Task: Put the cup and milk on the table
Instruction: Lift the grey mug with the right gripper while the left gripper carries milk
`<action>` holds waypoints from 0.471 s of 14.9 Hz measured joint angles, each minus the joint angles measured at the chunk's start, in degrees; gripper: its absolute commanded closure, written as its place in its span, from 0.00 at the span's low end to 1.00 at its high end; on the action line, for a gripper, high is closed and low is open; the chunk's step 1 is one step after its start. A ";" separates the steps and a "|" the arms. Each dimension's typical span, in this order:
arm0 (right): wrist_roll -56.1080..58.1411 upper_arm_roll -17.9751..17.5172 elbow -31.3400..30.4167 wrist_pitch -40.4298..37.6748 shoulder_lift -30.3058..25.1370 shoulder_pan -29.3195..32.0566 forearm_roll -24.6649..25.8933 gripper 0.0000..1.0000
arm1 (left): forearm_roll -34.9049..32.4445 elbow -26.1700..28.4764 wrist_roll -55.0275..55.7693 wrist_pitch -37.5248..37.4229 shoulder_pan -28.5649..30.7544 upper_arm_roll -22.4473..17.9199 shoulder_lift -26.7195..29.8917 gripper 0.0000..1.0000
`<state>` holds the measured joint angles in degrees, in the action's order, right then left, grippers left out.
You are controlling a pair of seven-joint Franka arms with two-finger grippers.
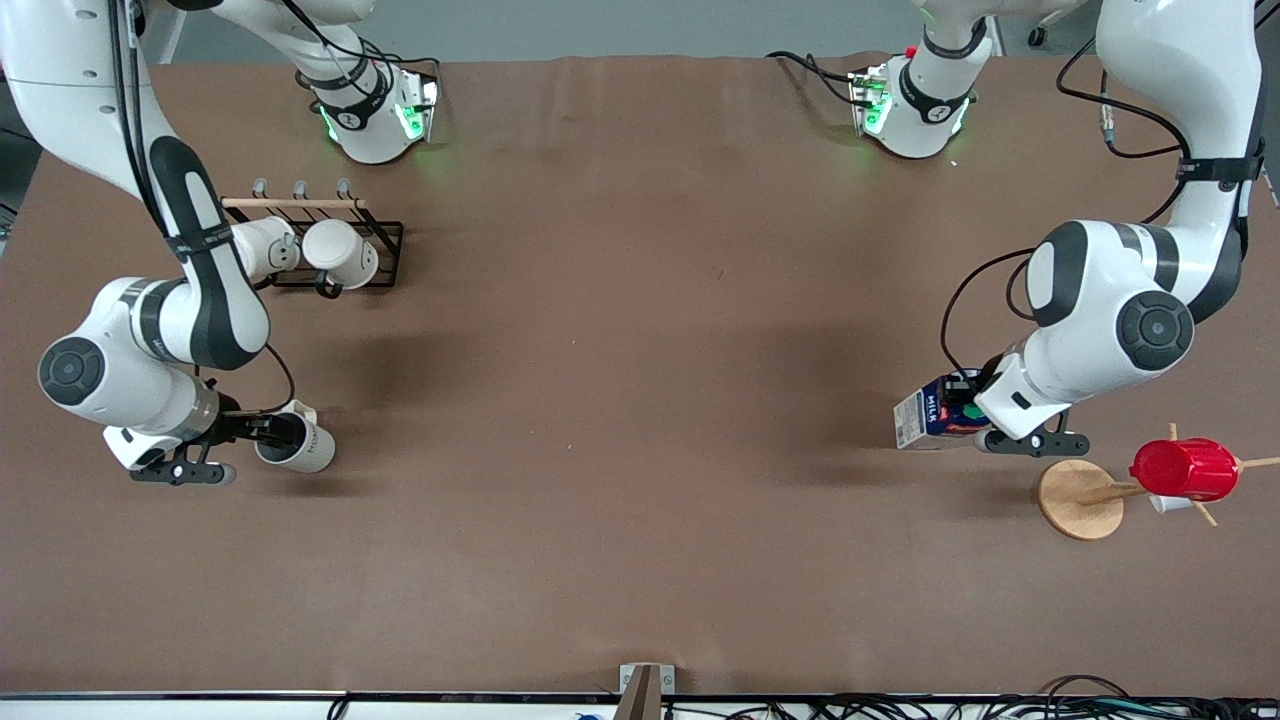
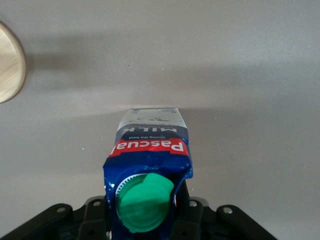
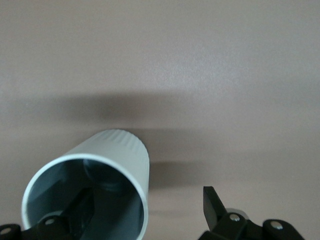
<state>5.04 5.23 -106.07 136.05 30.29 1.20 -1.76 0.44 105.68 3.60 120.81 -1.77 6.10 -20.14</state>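
**Two white arms with dark joints**

Both arms (image 1: pixel 150 330) (image 1: pixel 1110 300) have glossy white shells with dark grey bands at the joints and round dark caps on the elbows, each cap bearing a small centre mark. Thin black cables loop along the links, held by black straps. The bases (image 1: pixel 375 110) (image 1: pixel 915 105) glow green at their collars, with a small red button beside the left arm's base. Each wrist ends in a flat black bracket with rounded ends and silver screw heads. The fingers (image 3: pixel 215 205) are black, angular and matte.
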 measured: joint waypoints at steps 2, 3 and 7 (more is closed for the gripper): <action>0.04 -0.02 -0.01 0.72 0.60 -0.03 0.00 0.56 | 0.00 -0.01 0.12 -0.67 0.00 0.69 0.44 0.66; 0.06 -0.03 0.00 0.72 0.67 -0.08 0.00 0.72 | 0.00 -0.05 0.53 -1.04 0.00 1.24 0.71 0.66; 0.08 -0.10 0.00 0.70 0.67 -0.69 0.00 1.00 | 0.00 -0.45 1.39 -2.59 -0.06 2.83 1.90 0.65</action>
<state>5.12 5.12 -106.07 136.75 30.96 0.51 -1.76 0.44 105.23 4.99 118.21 -1.83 8.93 -18.24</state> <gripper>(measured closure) 0.727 0.652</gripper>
